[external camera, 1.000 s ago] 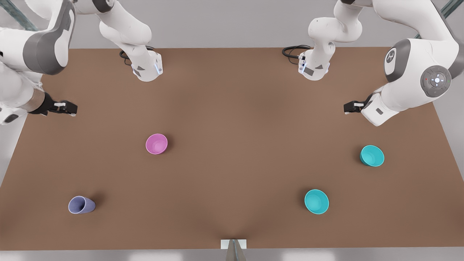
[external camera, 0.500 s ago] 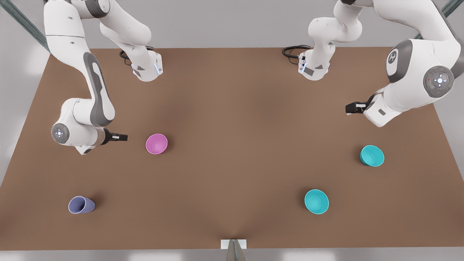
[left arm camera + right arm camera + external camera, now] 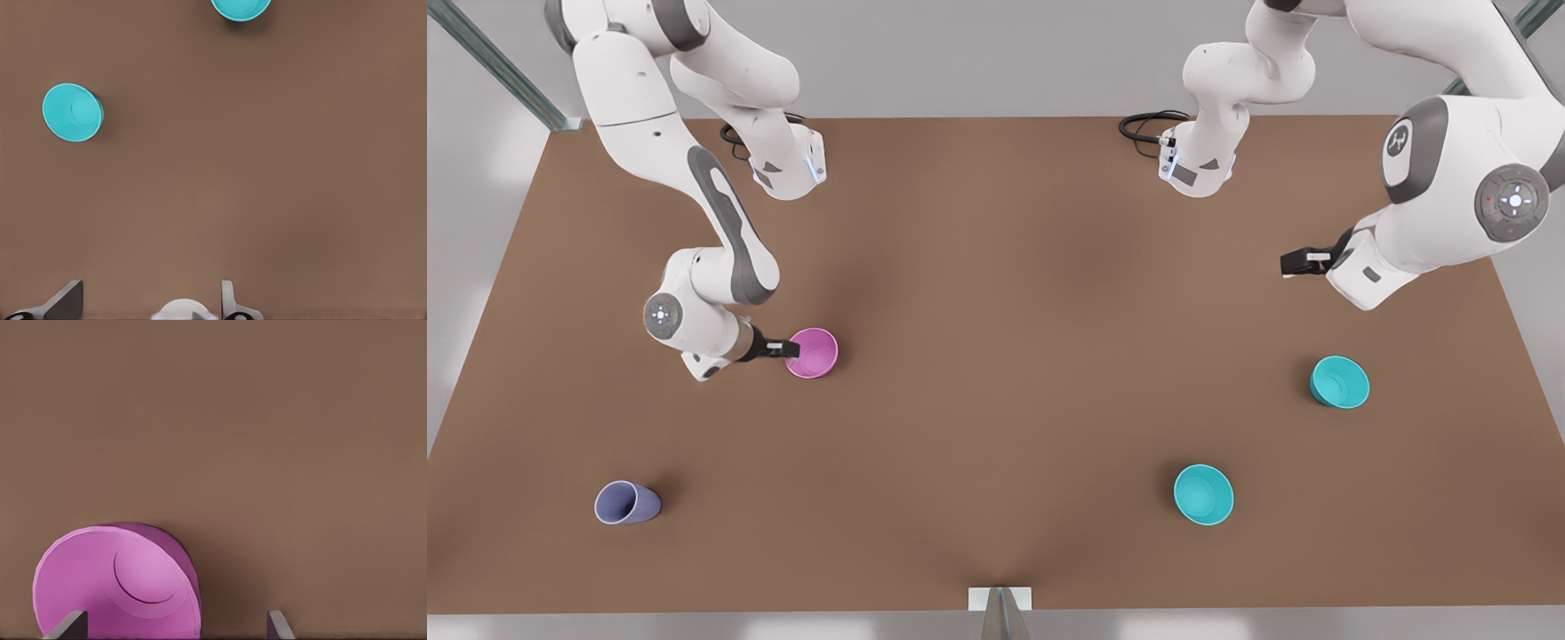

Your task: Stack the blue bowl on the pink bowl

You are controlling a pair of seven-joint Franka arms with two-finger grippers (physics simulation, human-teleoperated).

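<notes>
Nearest the camera in the front view: a lavender-blue plastic cup [image 3: 627, 503] at the front view's left and a round turquoise plastic bowl [image 3: 1203, 494] at its right, on the brown table [image 3: 996, 427]. Farther back, a second, identical teal bowl [image 3: 1339, 381] and the round pink plastic bowl [image 3: 812, 353], with the right gripper [image 3: 787, 348] at its rim, fingers [image 3: 67, 627] spread, one over the bowl's edge. Farthest, the left gripper [image 3: 1303, 262] waiting above the table, fingers [image 3: 63, 301] apart and empty, well apart from both teal bowls.

The pink bowl [image 3: 812, 353] sits far to the front view's left of 2 bowls [image 3: 1203, 494].
</notes>
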